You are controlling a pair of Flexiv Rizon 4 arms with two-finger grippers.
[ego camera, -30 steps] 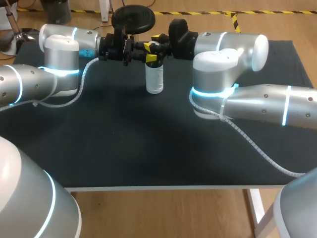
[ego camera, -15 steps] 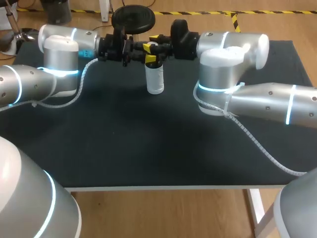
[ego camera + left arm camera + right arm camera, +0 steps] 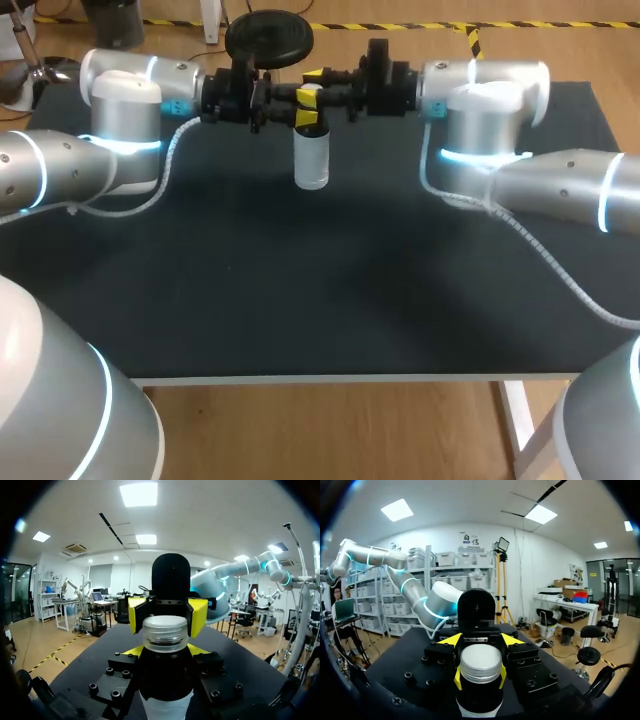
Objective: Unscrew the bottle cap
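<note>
bottle (image 3: 312, 160) stands upright at the far middle of the black table (image 3: 300, 290). your left hand (image 3: 166, 652) pinches its dark neck just below the cap (image 3: 480, 664). your right hand (image 3: 480, 676) pinches the cap from the opposite side. likely risks: if the left grip is loose, the whole bottle may turn with the cap, and the crowded fingertips may collide as you twist.
</note>
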